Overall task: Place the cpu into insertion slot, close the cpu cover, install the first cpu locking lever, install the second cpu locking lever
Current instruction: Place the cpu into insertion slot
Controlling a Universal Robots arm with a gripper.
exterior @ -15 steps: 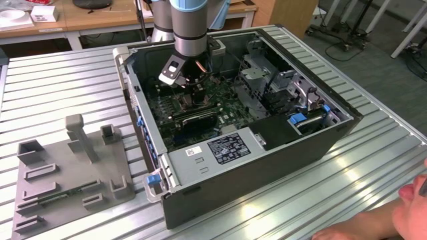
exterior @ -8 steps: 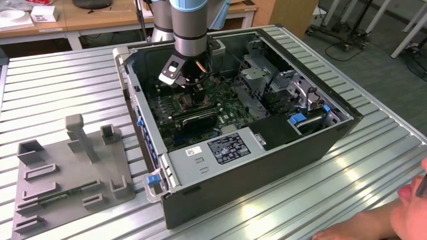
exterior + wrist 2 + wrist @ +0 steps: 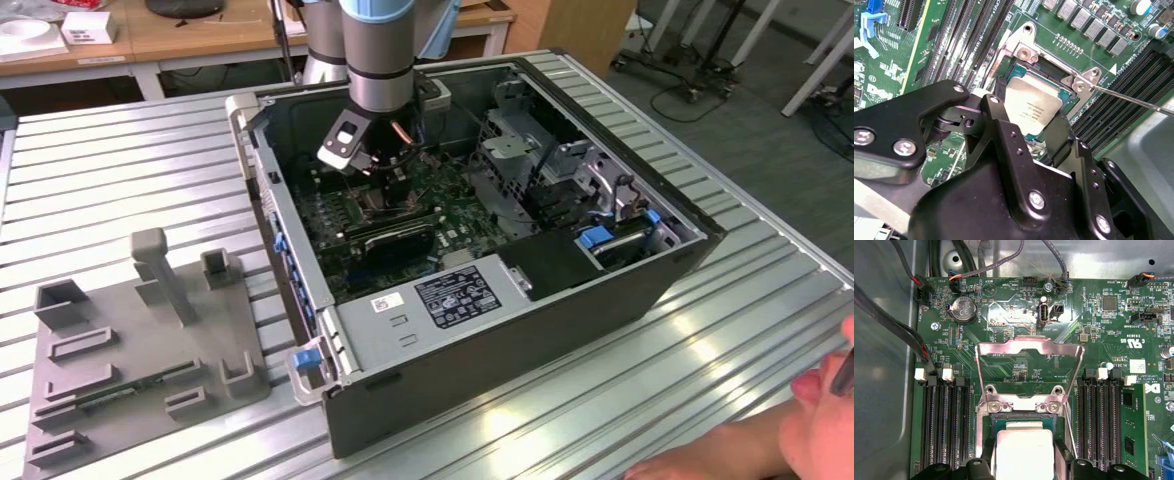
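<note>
Two fingers (image 3: 996, 110) of the pincer (image 3: 1029, 120) pinch the cpu (image 3: 1033, 102) over the insertion slot (image 3: 1046, 76) (cpu cover (image 3: 996, 349) tipped up open).

Bright even light, glare on table (image 3: 587, 405) (soft shadows)

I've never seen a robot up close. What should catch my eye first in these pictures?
A robot arm reaches down into an open computer case lying on a ribbed metal table. Its black tool grips a small silvery chip right at the socket on the green board, whose metal cover stands flipped open.
</note>
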